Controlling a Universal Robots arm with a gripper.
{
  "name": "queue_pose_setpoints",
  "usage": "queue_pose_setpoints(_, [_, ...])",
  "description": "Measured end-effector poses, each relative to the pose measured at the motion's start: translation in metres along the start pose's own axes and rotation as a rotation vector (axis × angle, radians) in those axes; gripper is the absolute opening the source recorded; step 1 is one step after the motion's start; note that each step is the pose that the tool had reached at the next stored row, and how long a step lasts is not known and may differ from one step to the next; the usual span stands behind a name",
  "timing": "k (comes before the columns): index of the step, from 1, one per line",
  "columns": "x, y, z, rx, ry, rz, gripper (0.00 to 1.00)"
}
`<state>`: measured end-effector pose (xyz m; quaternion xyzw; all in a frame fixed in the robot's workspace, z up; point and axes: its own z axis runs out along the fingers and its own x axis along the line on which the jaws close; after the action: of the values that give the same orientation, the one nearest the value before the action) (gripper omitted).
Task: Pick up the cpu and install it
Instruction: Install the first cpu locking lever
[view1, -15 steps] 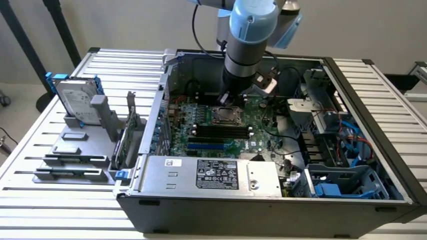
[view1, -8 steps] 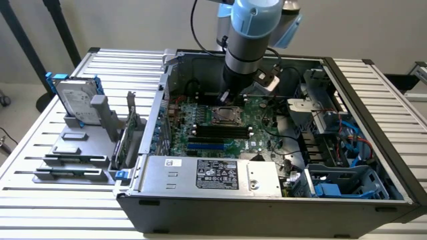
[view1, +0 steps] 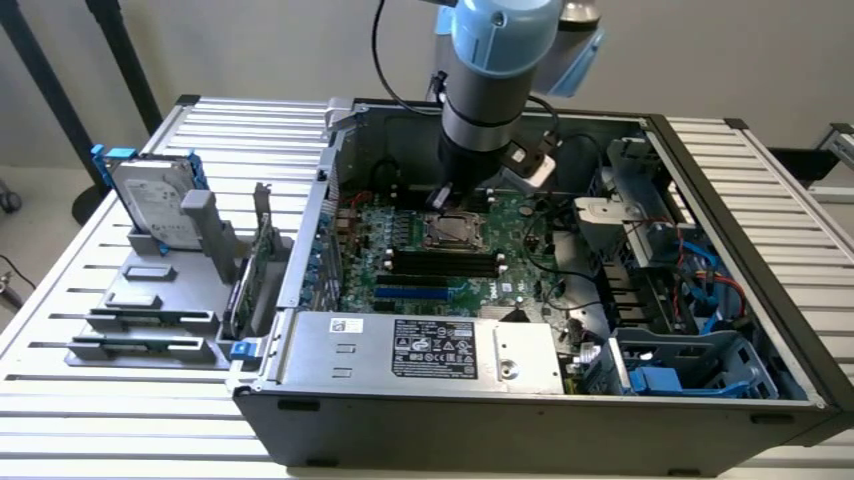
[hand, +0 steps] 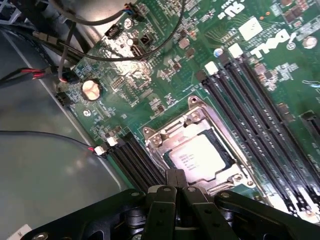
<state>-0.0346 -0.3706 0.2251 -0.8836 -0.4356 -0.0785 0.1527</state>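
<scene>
Green motherboard (hand: 165, 85), cpu (hand: 197, 156) socketed, edge hidden

1. The cpu (hand: 196, 156) is a small flat square chip with a silvery-grey top carrying faint print.
2. It lies flat inside the metal-framed socket (hand: 159, 138) of the green board (hand: 150, 75), between black memory slots.

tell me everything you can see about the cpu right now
The cpu is a small flat square chip with a pale silvery metal top carrying faint printed lines. It lies flat inside the metal-framed socket on the green board, between the black memory slots. The frame surrounds its edges. The shut gripper hangs just above one edge of it; whether they touch cannot be told. In the exterior view it sits under the arm, mid-case.
</scene>
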Motion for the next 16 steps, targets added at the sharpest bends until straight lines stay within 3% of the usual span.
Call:
queue_pose_setpoints(8, [-0.020,-0.0055,-0.0113,-0.0001,0.0001,0.000,0.11])
queue_pose_setpoints(16, [-0.036,-0.0014,-0.0323,0.0000,0.0000,0.000,0.11])
